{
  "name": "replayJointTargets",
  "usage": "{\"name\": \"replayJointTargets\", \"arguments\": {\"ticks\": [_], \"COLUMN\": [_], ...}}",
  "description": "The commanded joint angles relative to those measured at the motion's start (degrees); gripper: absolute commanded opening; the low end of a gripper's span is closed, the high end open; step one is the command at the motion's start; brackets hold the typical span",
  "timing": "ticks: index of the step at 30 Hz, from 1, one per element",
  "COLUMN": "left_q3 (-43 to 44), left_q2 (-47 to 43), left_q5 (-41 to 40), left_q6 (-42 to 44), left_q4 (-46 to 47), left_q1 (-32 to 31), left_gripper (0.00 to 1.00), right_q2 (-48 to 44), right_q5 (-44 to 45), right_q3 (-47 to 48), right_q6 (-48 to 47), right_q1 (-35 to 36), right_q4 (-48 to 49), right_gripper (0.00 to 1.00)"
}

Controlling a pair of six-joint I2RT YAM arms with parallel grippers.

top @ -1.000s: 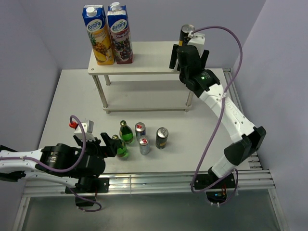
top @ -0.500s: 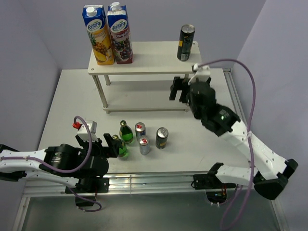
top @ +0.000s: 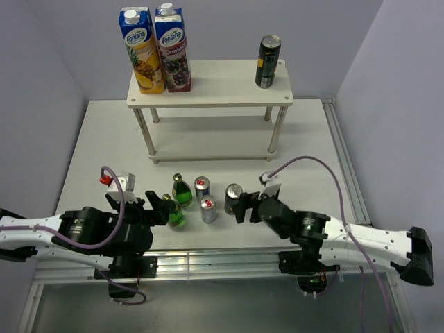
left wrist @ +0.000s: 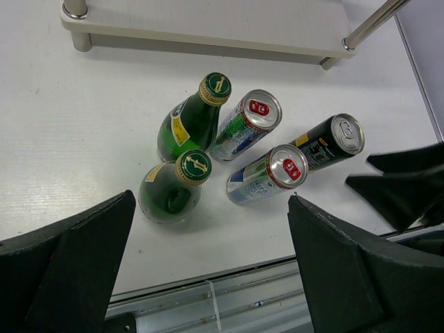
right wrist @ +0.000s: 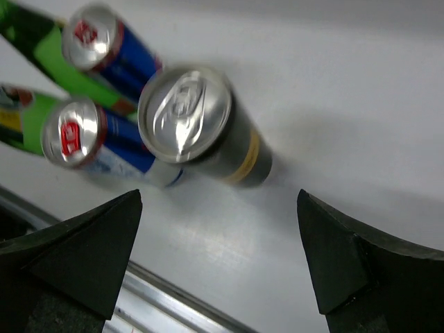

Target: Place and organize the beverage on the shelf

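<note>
Bottles point(left wrist: 189, 132), silver cans point(left wrist: 244, 128) and one dark can point(left wrist: 326, 142) stand clustered on the table point(top: 97, 139) near its front edge. Another dark can point(top: 268, 61) stands at the right end of the shelf point(top: 208, 90) top. Both grippers gape wide and empty: left gripper point(top: 154, 211) beside the bottles, right gripper point(top: 243, 207) beside the dark can.

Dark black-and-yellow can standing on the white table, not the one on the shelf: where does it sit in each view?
Top external: dark black-and-yellow can low centre, rightmost of the drinks on the table.
Left wrist: right of centre, upper half.
Right wrist: centre, upper half, the largest can in the picture.
Shared landmark: the near slim silver-blue can with a red tab, close beside it in all three.
</note>
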Motion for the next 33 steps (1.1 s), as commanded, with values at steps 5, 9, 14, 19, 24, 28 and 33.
{"name": "replayJointTargets", "arguments": {"ticks": [5,9,14,19,24,28,33], "left_q3": [1.98,1.55,0.84,0.93,0.84,0.49,0.23], "left_q2": [-0.57,0.05,1.72,2.78,0.59,-2.14,-3.90], "left_q5": [-2.33,-2.15,-1.63,-1.45,-1.19,-1.01,-0.92], "left_q6": [2.05,2.32,1.88,2.05,1.88,1.88,2.40], "left_q4": [-1.32,-1.23,-1.23,-1.23,-1.15,-0.80,-0.09], "left_q1": [-0.01,0.08,0.08,0.08,0.08,-0.01,-0.01], "left_gripper": [0.99,0.99,0.99,0.99,0.99,0.99,0.99], "right_q2": [5.14,10.41,18.41,26.94,33.80,38.19,43.81], "right_q5": [5.49,7.51,11.38,14.98,17.27,19.64,22.19], "right_q3": [-5.39,-7.59,-7.24,-5.84,-4.96,-3.64,-2.76], "right_q6": [12.14,11.18,8.20,7.49,5.55,3.36,0.72], "right_q1": [8.61,8.61,8.34,5.80,3.34,2.37,2.28], "right_q4": [10.57,18.46,24.81,29.99,35.53,39.39,46.41], "right_gripper": [1.00,1.00,1.00,1.00,1.00,1.00,1.00]}}
